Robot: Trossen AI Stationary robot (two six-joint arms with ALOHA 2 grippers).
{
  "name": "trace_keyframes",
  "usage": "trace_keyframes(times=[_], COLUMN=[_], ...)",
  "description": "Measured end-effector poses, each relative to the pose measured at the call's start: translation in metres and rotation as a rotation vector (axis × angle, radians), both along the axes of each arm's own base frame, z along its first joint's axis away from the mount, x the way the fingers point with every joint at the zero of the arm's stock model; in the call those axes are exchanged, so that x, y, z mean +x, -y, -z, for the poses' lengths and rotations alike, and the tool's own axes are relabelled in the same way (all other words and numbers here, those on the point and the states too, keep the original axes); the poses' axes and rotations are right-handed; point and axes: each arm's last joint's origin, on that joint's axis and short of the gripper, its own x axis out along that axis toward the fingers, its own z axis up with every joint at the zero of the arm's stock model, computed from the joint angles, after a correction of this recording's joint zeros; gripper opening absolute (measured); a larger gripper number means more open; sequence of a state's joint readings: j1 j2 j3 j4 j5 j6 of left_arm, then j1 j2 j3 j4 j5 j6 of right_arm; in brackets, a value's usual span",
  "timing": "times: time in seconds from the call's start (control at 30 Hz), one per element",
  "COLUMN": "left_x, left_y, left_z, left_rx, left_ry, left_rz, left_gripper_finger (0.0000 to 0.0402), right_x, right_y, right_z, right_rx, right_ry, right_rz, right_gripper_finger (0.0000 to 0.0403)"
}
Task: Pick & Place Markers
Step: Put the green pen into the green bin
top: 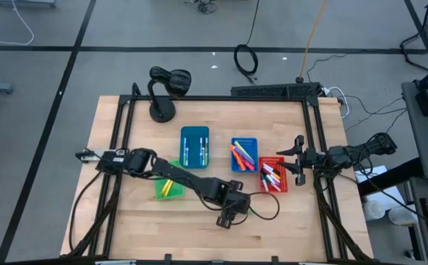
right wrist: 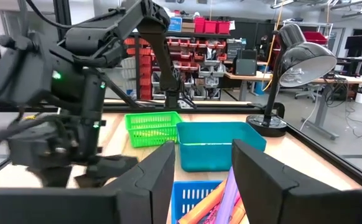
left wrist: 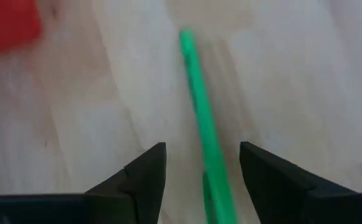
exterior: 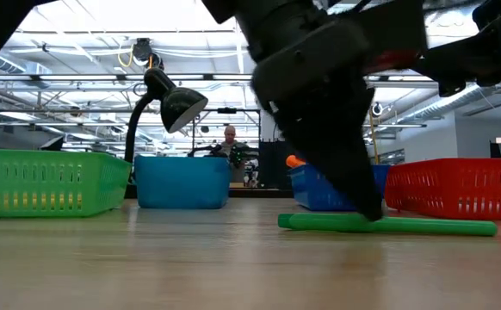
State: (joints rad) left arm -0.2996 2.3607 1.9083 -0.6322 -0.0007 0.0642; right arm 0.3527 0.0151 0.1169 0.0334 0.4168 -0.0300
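A green marker [exterior: 423,225] lies flat on the bare wood near the table's front middle, also seen in the high view as a green marker [top: 254,213]. My left gripper [left wrist: 203,146] slants down over it, open. One finger stands on each side of the green marker [left wrist: 199,106], which runs lengthwise through the gap. In the low view the left gripper [exterior: 367,207] reaches down to table height at the marker's left part. My right gripper [top: 296,158] waits open at the right edge, level, beside the red bin [top: 273,175] with several markers.
A green bin [top: 168,185], a teal bin [top: 194,146] and a blue bin [top: 244,154] with several markers stand across the table's middle. A black desk lamp [top: 162,92] stands at the far left. Bare wood lies along the near edge around the marker.
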Motion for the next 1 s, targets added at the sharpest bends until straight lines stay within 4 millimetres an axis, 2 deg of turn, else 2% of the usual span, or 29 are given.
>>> trace_keyframes(times=[0.2,0.43,0.53,0.63,0.8,1.0], left_x=[0.01,0.015,0.015,0.013,0.012,0.011], left_y=[0.003,-0.007,-0.011,-0.011,-0.013,-0.01], left_z=[0.01,0.025,0.026,0.026,0.027,0.028], left_rx=[-0.014,-0.19,-0.177,-0.137,-0.161,-0.152], left_ry=[0.074,-0.004,-0.013,-0.027,-0.053,-0.06], left_rz=[0.037,0.004,-0.015,-0.037,-0.076,-0.106], left_gripper_finger=[0.0184,0.0159,0.0143,0.0111,0.0022,0.0024], right_x=[0.0,0.001,0.001,0.001,0.001,0.001], right_y=[0.0,0.0,0.0,0.0,0.0,0.0], right_z=[0.0,0.001,0.001,0.001,0.001,0.001], right_rx=[0.0,-0.004,-0.005,-0.004,-0.005,-0.005], right_ry=[-0.001,-0.01,-0.014,-0.012,-0.012,-0.012], right_rz=[0.0,0.001,0.0,0.0,0.0,0.0], right_gripper_finger=[0.0146,0.0146,0.0146,0.0146,0.0146,0.0146])
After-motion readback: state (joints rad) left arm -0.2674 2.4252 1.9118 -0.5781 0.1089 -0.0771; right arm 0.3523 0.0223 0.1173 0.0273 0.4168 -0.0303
